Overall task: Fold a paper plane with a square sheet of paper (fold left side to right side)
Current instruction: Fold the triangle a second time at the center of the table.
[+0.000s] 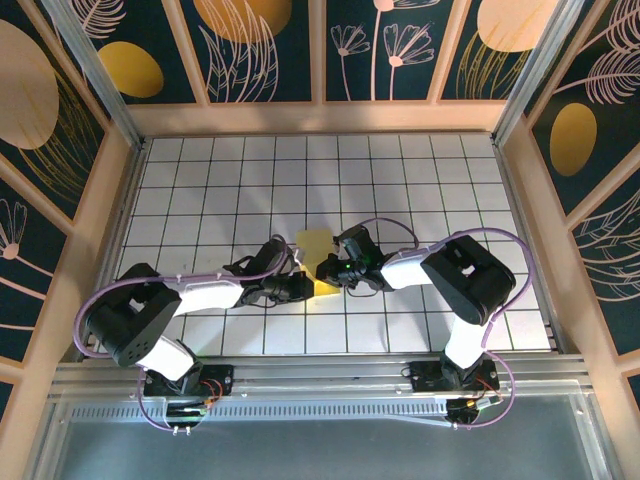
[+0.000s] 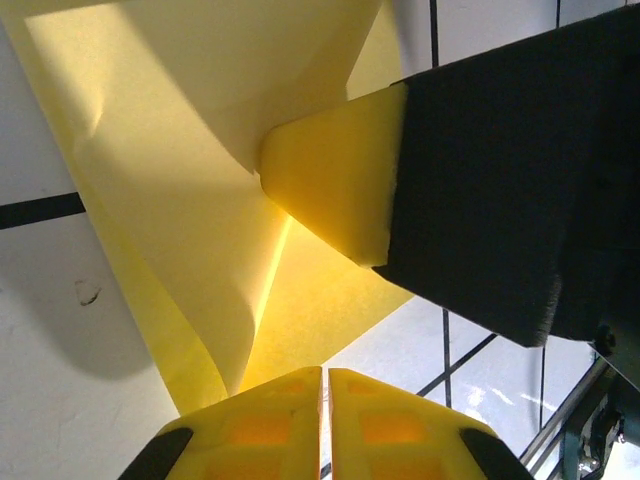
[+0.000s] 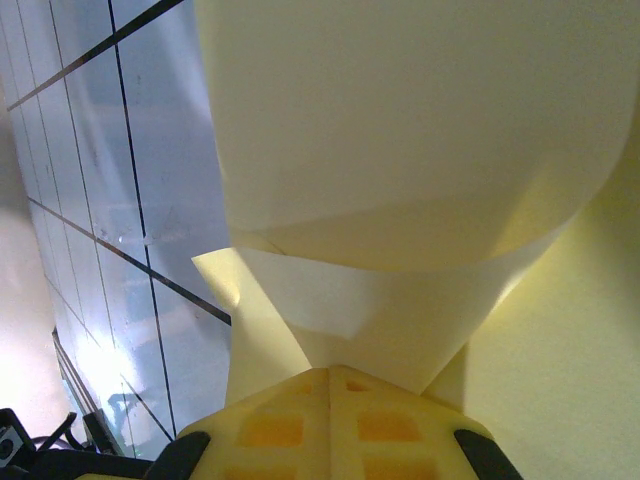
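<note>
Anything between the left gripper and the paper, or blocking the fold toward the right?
Nothing separates the left gripper from the square sheet of paper; its slightly open tips reach the sheet's near edge. The right gripper, shut on the sheet, sits just across it and may crowd the fold.

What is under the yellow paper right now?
The white gridded table shows beneath the raised fold of the square sheet of paper. The right gripper is shut on its edge. The table under the flat part is covered.
</note>
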`<state>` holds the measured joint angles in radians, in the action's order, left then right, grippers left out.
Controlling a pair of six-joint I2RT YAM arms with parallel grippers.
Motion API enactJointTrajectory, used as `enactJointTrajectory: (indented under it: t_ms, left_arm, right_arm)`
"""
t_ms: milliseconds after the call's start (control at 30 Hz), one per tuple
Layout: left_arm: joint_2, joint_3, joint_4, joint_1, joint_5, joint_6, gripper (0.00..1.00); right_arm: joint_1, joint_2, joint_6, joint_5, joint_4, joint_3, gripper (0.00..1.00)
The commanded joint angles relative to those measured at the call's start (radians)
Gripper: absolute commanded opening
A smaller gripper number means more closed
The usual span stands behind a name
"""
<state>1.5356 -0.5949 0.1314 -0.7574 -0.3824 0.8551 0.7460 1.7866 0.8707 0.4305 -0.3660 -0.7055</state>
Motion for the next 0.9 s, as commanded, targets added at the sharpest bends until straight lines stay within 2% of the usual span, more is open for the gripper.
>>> enactJointTrajectory:
  t_ms: [0, 567, 867]
  left_arm:
    - [0.010, -0.031, 0.024, 0.004, 0.019, 0.007, 0.10]
    - [0.064, -0.043, -0.007, 0.004, 0.096, -0.023, 0.08]
    - [0.076, -0.029, -0.005, 0.004, 0.096, -0.026, 0.08]
  right_arm:
    - [0.012, 0.007, -0.009, -0.012, 0.070, 0.020, 0.00]
    - [0.013, 0.010, -0.018, -0.012, 0.086, 0.012, 0.00]
    - [0.013, 0.011, -0.020, -0.013, 0.091, 0.009, 0.00]
